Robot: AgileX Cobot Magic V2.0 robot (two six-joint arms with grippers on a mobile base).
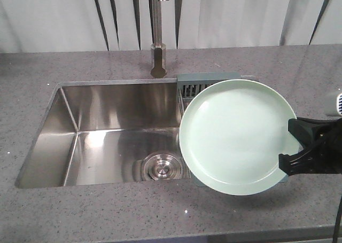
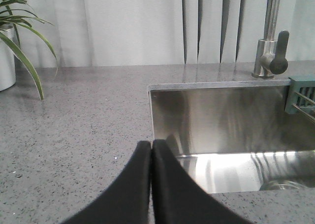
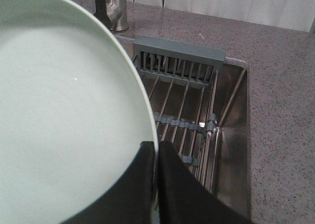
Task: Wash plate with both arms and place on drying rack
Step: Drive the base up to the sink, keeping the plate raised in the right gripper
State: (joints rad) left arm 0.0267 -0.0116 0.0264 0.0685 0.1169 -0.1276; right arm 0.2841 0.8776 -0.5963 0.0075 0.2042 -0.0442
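Because the glossy, stiff plate (image 1: 238, 136) looks slick and breakable, held above the drying rack (image 3: 184, 120) in the sink (image 1: 107, 107), the right claw (image 3: 156, 150) pinching its rim seems a thin hold, while the left claw (image 2: 151, 147) hangs pressed together, empty, over the table (image 2: 74, 125).

Glossy mint plate (image 1: 235, 136); brushed steel sink (image 1: 107, 105); speckled stone counter (image 1: 80, 216); steel-rod drying rack (image 3: 178, 52).

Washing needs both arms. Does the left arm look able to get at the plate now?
Probably, with a stretch: only the sink lies between the shut left gripper and the plate in the right gripper.
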